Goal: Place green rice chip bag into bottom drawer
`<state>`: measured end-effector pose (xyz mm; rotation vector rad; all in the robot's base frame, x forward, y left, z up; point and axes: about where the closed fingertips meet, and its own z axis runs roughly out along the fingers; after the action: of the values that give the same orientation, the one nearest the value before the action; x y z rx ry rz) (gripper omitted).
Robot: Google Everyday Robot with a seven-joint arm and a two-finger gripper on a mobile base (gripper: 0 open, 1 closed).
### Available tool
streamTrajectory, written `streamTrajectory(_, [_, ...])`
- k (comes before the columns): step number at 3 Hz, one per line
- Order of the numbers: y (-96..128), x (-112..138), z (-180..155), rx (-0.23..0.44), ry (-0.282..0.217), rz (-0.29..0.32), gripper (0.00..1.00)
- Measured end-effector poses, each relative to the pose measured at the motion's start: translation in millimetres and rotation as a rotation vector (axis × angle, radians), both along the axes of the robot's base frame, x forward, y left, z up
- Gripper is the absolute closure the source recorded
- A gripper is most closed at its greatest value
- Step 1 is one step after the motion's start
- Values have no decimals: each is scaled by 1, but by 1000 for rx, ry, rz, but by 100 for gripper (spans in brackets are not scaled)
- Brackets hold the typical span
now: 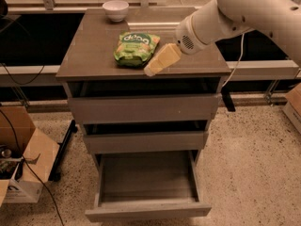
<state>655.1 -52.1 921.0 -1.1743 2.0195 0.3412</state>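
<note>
While the green rice chip bag is lying mid-way along the bench, toward its front edge, the pincer is hovering just beside it; apart or together, I cannot tell. Light, crinkly and probably slippery, the bag is wanting a pinch across one edge.

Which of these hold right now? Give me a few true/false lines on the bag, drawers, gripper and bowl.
1. The green bag lies on the cabinet top. True.
2. The bottom drawer is shut. False: it is pulled out, and the bag is not in it.
3. The gripper is down inside the bottom drawer. False: it is at the cabinet top, right beside the bag's right edge.
4. A white bowl stands at the back of the cabinet top. True.
5. The bag sits in the bowl. False: they are apart, with the bag nearer the front.
</note>
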Motion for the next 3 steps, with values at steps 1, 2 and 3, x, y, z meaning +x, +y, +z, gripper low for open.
streamTrajectory(1, [0, 0, 0, 0, 0, 0, 0])
streamTrajectory(2, [9, 16, -3, 19, -5, -65, 0])
streamTrajectory(3, [13, 60, -26, 27, 6, -161, 0])
